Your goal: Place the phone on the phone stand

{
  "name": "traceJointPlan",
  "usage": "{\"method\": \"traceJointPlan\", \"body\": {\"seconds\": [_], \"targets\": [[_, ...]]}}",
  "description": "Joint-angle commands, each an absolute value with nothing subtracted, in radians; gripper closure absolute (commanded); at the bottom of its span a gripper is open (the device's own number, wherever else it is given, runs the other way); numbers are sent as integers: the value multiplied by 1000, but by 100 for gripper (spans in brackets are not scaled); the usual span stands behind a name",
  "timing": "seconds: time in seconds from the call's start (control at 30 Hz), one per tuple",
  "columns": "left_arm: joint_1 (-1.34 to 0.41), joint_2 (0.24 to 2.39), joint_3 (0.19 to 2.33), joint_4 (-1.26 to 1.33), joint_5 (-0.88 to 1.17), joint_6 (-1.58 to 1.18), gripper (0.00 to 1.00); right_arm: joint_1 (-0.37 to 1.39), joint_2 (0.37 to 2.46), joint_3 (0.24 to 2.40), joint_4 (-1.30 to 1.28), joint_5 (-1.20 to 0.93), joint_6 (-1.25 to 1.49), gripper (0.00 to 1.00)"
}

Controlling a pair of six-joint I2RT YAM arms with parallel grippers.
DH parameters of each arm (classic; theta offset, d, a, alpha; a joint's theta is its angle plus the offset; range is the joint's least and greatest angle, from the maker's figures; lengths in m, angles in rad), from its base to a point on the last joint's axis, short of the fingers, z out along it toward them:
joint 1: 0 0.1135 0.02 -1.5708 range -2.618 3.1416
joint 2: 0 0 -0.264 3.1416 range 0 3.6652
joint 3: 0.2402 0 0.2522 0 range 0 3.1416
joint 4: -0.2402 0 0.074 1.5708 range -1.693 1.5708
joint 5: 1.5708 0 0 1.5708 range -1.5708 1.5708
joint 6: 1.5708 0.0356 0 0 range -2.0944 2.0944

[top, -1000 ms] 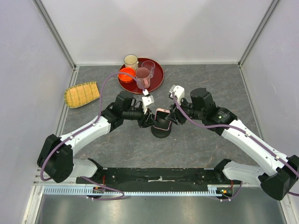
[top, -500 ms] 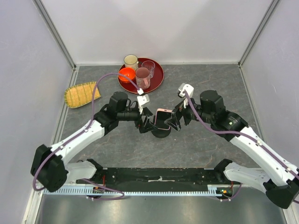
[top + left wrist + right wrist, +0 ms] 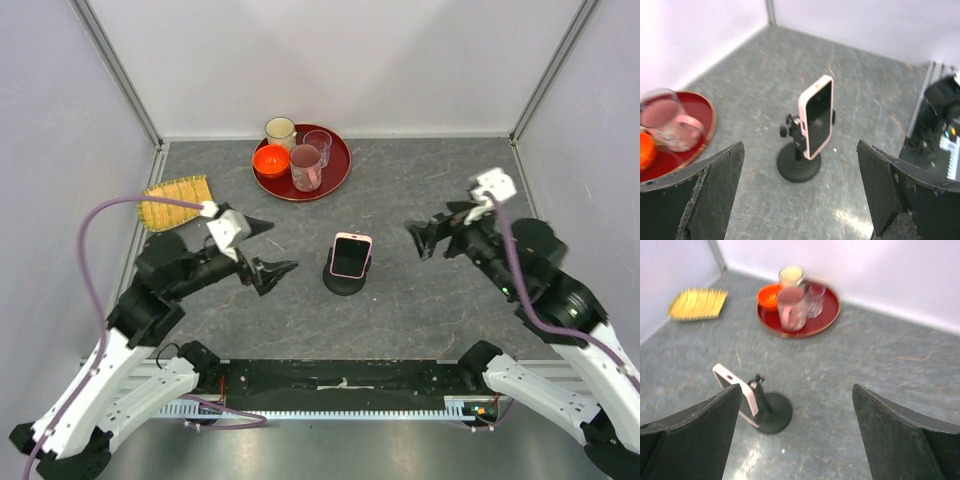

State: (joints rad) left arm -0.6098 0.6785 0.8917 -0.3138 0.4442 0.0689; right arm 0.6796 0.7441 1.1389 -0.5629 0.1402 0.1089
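Two robot arms reach over a grey stone-patterned worktop, each bent at the elbow and angled inward so the hands face one another. The left hand (image 3: 277, 247) hovers above the worktop with its two dark fingers (image 3: 710, 195) spread wide, holding nothing. The right hand (image 3: 422, 238) is raised in the same way, its fingers (image 3: 895, 440) also spread wide and empty.

Between the two hands, well apart from both, stands one black phone stand (image 3: 343, 284) with a round disc base. One phone (image 3: 351, 255) in a pale pink case sits on it, leaning back, with its black screen facing the near edge. The left wrist camera sees the phone framed between its own open fingers; the right one sees it low and off to one side, partly behind a finger.

Beyond the left hand, toward the back wall, is one round red tray (image 3: 338, 165). It carries one orange bowl (image 3: 271, 159), one cream mug (image 3: 280, 131), one pink mug and one clear glass (image 3: 318, 143). One yellow woven mat (image 3: 175, 201) lies on the outer side of the left hand, near the left wall.
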Motion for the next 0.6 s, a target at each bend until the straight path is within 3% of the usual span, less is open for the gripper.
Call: {"method": "traceJointPlan", "body": {"seconds": [0.0,0.17,0.37,0.57], "targets": [[-604,630,1015,-389,261,-26,0,681,651,1241,-554,331,78,2],[-604,679,1091,-465,264,-81,0,681,650,1233,-621,322,119,2],[-604,781,1055,-393,517,-109,0,683,722,1079,-649,-30,98,2],[-604,1107,1254,-483,698,201,5,681,744,1025,-594,-80,161,2]]}}
